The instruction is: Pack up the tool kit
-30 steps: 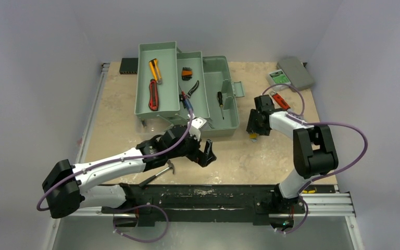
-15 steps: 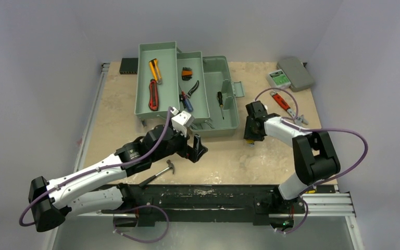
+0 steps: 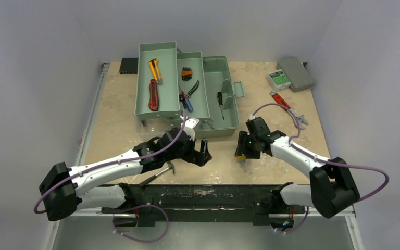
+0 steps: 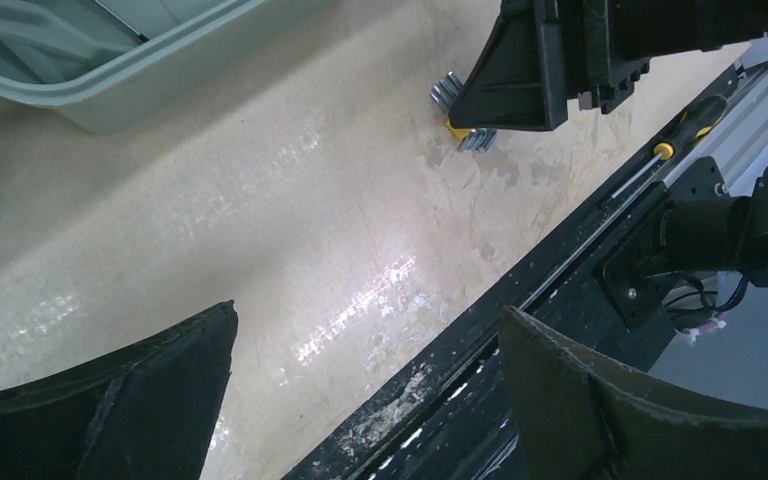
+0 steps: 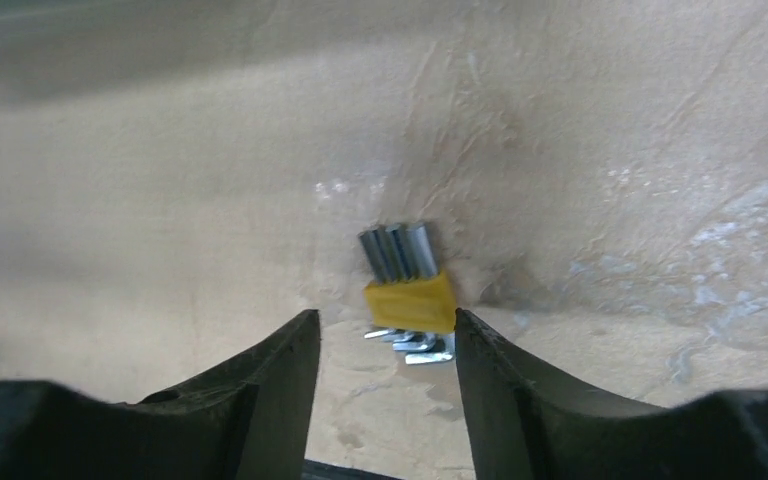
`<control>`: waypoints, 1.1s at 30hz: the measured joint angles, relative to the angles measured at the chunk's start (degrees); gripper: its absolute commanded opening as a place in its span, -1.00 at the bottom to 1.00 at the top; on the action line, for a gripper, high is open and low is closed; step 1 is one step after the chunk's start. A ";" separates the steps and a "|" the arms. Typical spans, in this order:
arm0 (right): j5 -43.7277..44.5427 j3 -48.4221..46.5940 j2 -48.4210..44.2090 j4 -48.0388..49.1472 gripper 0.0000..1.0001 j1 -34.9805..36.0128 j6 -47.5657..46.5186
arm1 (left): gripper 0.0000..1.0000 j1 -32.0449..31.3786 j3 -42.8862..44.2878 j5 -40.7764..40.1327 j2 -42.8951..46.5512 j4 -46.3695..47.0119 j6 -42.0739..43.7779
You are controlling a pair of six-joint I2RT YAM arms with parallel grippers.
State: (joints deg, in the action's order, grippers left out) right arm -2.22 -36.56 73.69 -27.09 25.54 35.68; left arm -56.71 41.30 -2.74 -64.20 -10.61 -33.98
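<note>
At the near edge of the beige, marbled worktop a hammer lies flat, steel head to the right, dark handle slanting near-left and partly under the left arm. Just beyond it the left end effector hangs over bare worktop, its matte black fingers spread wide with nothing between them. To its right the right end effector points down at a hex key set, a yellow plastic holder clasping a fan of bright steel keys that lies on the worktop. The fingers stand half apart on either side of the holder, with a gap showing on one side.

Farther back, left of centre, sits the toolbox. It is smooth sage-green plastic, rectangular with rounded corners, and opened out, with two shallow trays stepping off to its left. Its long axis runs near to far. The outer tray holds a red knife and a yellow knife, both lengthwise. The inner tray holds pliers. A screwdriver lies in the deep body, handle far, tip near. Right of the box a red-handled tool lies diagonally. A flat grey case sits in the far right corner.
</note>
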 measured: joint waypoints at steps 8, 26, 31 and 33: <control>-3.93 1.27 -5.64 0.52 0.30 -0.48 1.49 | 0.87 -0.02 -0.02 1.51 -7.74 6.05 -5.60; -14.56 3.72 1.22 7.10 0.03 -4.98 -2.60 | -0.02 -5.20 3.10 4.85 -30.14 21.09 -17.55; -18.78 6.12 0.90 11.85 -0.02 -4.98 -1.18 | -0.19 -4.87 4.02 5.60 -33.86 22.01 -20.13; -19.76 6.75 0.87 13.07 -0.04 -4.98 -0.44 | -0.19 -4.26 4.61 5.99 -34.71 22.29 -20.98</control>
State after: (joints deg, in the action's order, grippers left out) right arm -21.98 -29.80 74.56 -14.02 20.56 35.24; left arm -60.97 45.91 3.25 -98.91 11.68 -54.96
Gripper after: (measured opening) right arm 0.493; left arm 0.414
